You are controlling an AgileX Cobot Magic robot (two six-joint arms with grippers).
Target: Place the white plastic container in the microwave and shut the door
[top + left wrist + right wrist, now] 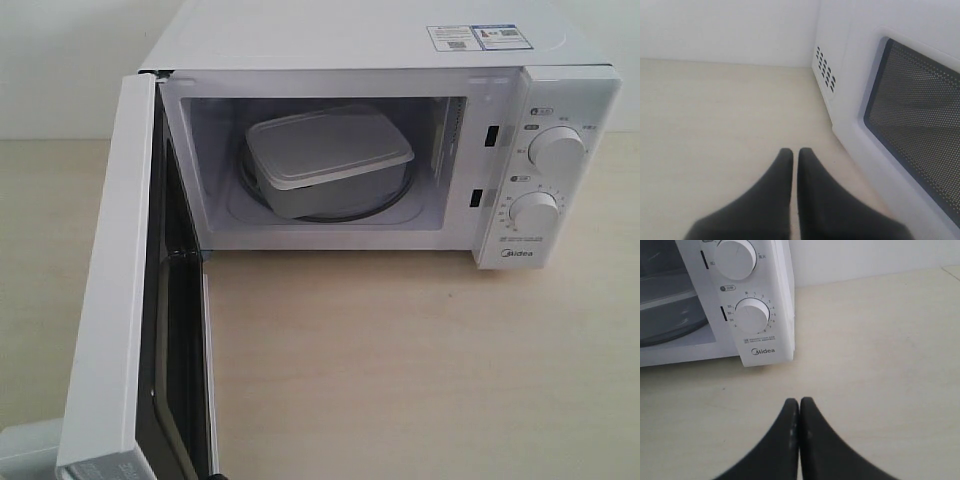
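Pale wood-grain tabletop (400,350), plain white wall behind. White plastic container (328,160) is inside the microwave (300,35) cavity: lid on, upright, turned slightly askew, sitting on the turntable (345,217), clear of the cavity walls. Door (105,300) is wide open, swung out to the left side with its edge facing the exterior camera. Control panel on the right has two round dials, upper (556,150) and lower (533,212), with the Midea logo (762,352) below. Sticker (472,37) is on the top panel.

Left end effector (795,152): fingers closed to a hairline slit, holding nothing, over bare tabletop just beside the door's outer face. The left wrist view shows the mesh window (920,150) and the side vent holes (825,74).

Right end effector (799,402): fingertips pressed together, empty, over the tabletop near the microwave's front right corner, not touching it.
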